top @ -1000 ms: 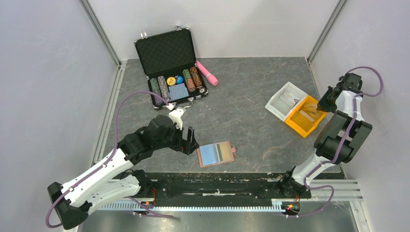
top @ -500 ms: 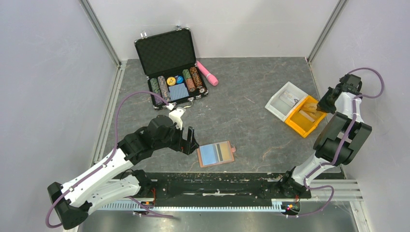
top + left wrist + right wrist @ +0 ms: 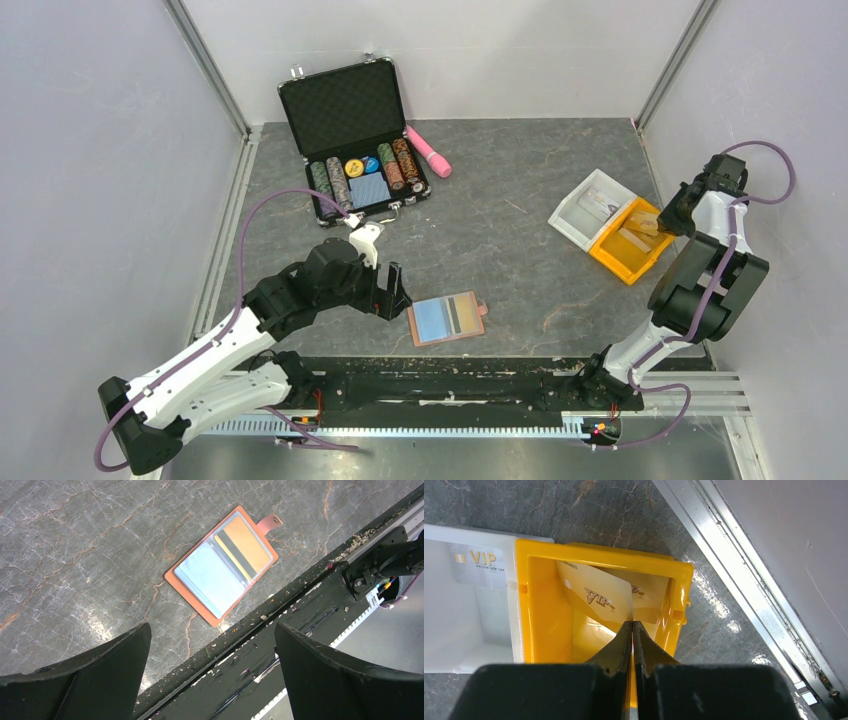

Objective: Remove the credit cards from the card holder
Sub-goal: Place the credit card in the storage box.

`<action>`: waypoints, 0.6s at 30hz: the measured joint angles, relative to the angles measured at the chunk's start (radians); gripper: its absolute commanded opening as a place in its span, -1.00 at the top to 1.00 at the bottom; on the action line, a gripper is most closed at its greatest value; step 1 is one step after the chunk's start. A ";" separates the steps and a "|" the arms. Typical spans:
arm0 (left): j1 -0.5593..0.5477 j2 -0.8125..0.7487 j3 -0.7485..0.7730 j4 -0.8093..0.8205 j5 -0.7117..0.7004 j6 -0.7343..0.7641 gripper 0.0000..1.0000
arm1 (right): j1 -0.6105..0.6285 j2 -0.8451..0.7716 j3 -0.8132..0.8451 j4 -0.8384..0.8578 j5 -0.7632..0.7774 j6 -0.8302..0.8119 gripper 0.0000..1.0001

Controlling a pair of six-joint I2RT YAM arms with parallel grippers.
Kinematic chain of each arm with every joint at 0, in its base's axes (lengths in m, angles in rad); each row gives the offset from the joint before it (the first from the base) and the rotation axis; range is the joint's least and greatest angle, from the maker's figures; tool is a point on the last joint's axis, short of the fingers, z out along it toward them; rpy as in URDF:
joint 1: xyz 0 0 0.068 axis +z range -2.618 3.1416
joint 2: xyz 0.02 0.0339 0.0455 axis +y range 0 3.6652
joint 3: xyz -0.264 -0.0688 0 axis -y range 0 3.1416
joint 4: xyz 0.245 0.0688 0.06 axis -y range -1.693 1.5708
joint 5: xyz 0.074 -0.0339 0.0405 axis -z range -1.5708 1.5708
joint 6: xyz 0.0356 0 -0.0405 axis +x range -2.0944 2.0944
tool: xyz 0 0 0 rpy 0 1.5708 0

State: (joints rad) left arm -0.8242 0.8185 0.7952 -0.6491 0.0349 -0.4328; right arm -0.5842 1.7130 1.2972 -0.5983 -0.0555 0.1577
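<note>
The card holder (image 3: 447, 318) lies spread open and flat on the bench (image 3: 500, 190), close to its near edge, with its small tab pointing to the right. Its left pocket shows pale blue, and an orange card (image 3: 250, 540) with a dark stripe sits under the clear right pocket. Just to the holder's left, the left claw (image 3: 392, 292) hovers with its jaws spread wide, gripping nothing and not touching the leather. From its own camera, the holder lies beyond and between the two black fingers (image 3: 100, 675). Well away, on the right side of the bench, a yellow bin (image 3: 625, 262) stands against a white bin (image 3: 575, 215). The right claw (image 3: 632, 630) is above the yellow bin with its tips pressed together on the lower corner of a gold VIP card (image 3: 596, 597), which hangs tilted inside the bin. A second gold surface with partial lettering shows behind that card, and I cannot tell whether it is a card or a reflection. A silver VIP card (image 3: 479, 565) rests in the white bin. At the far left, a black poker chip case (image 3: 350, 110) stands open with its chips in rows. A pink cylindrical object (image 3: 428, 150) lies just beside the case's right edge.
</note>
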 measured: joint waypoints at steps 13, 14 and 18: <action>0.000 0.000 0.000 0.000 0.000 0.000 -1.00 | 0.000 0.002 -0.002 0.001 0.007 0.026 0.75; 0.000 0.000 0.000 0.000 0.000 0.000 -1.00 | 0.001 0.002 -0.002 0.001 0.009 0.028 0.74; 0.000 0.000 0.000 0.000 0.000 0.000 -1.00 | 0.003 0.002 0.003 -0.005 0.026 0.034 0.77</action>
State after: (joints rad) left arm -0.8242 0.8185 0.7952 -0.6491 0.0345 -0.4328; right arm -0.5812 1.7145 1.2999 -0.6037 -0.0299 0.1913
